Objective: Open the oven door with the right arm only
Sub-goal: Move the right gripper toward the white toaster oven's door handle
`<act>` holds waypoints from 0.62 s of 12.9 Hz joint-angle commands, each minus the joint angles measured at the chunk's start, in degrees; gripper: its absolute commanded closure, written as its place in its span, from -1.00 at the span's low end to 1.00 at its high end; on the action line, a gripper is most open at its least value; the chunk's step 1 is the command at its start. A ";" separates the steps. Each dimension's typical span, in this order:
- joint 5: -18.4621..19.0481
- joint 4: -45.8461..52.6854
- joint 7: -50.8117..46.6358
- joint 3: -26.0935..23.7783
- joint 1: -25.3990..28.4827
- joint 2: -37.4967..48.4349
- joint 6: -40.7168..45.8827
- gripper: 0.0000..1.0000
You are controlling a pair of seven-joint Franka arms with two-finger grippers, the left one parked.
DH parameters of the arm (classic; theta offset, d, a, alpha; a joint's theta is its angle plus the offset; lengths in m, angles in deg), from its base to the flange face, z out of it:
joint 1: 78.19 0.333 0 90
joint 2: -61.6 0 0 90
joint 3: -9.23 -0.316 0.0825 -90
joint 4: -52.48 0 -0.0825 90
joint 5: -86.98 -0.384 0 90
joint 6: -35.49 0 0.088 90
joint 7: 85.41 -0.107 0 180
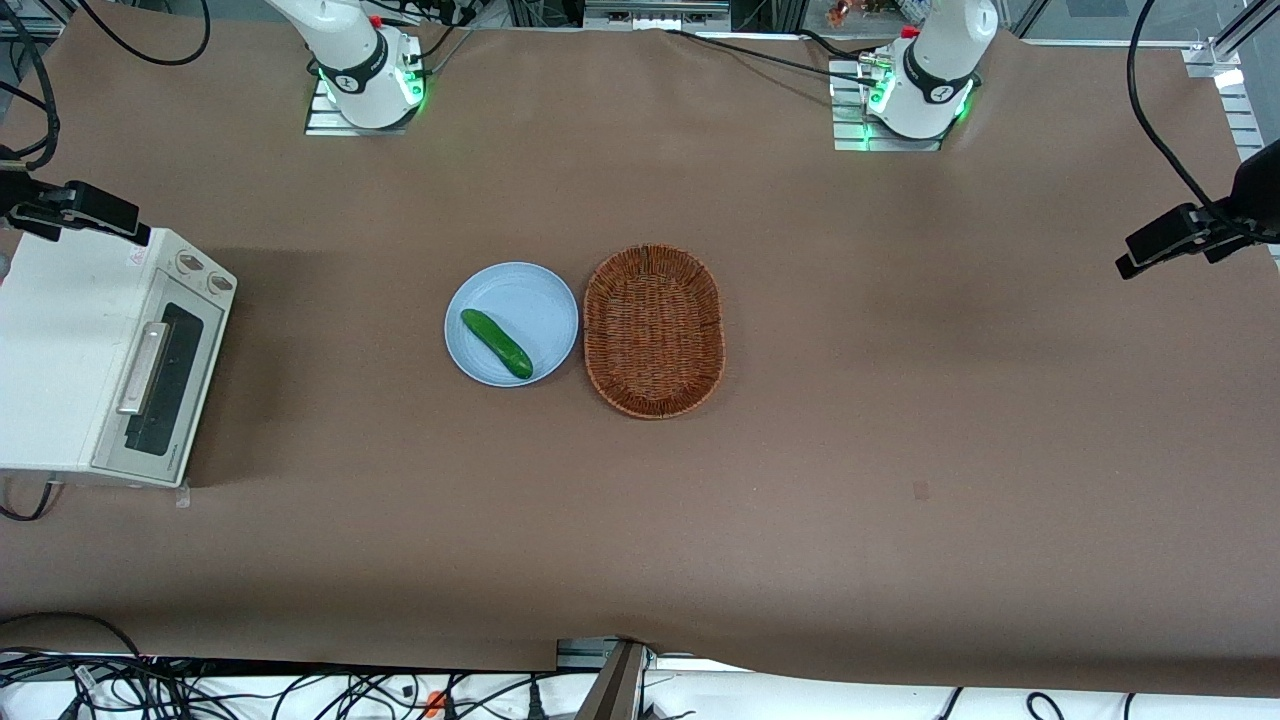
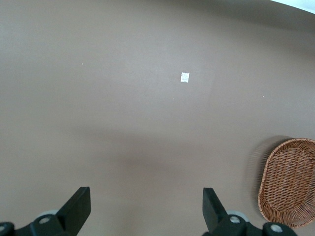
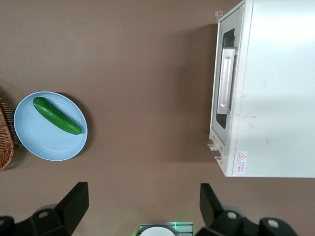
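Brown table (image 1: 900, 400): hand (image 3: 140, 206) open, well apart from shut oven door (image 3: 224, 83).

Robotics lab, not a home kitchen. Table (image 1: 900, 400) covered w/ 1 sheet of plain brown paper. 2 white arm bases bolted to metal plates, green status lights lit: right arm (image 1: 355, 60) & its twin (image 1: 935, 75). Black grippers at both table ends. Loose black cables (image 1: 200, 685) tangled along the edge nearest the front cam, more cables & aluminium framing past the arm bases. Household props laid out like a test set: oven (image 1: 60, 350), plate (image 1: 520, 290) w/ cucumber (image 1: 496, 343), basket (image 1: 653, 330). Gripper (image 3: 140, 209) high above table, fingers wide apart, near the oven.
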 commanded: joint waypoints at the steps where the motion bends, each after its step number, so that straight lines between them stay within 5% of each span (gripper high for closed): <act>1: -0.53 -0.04 -1.10 -0.44 -0.03 0.63 -0.44 -1.00; 8: -0.61 -0.13 -0.23 -0.62 1.02 0.46 -0.26 -1.00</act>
